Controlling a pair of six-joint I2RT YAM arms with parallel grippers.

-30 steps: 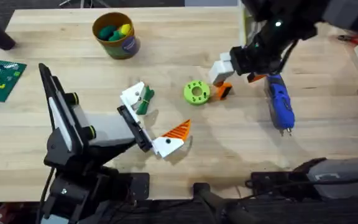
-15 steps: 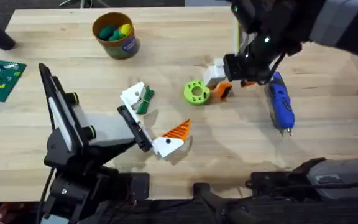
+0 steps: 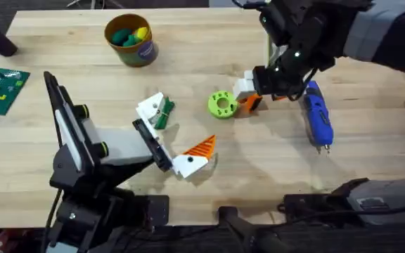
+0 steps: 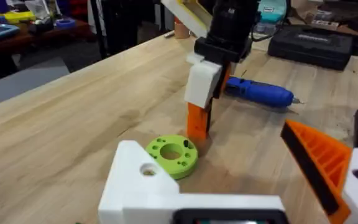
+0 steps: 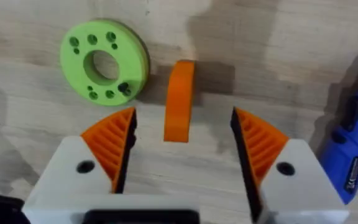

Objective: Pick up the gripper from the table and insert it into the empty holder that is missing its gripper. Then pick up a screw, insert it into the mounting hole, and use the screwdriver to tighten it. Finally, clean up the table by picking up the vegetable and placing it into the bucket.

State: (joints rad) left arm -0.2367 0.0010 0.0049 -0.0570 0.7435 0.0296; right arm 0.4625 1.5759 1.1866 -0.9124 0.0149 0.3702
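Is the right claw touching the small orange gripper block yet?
Apart. In the right wrist view the gripper stands between the right claw's open orange pads, bare wood showing on both sides of it.

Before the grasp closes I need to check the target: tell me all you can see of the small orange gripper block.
The orange gripper block is a small, smooth, plastic-looking slab standing on edge on the wooden table, just beside the lime-green disc without visibly touching it. It sits between the open ribbed orange pads of the right end effector, which do not yet touch it. The blue screwdriver lies apart.
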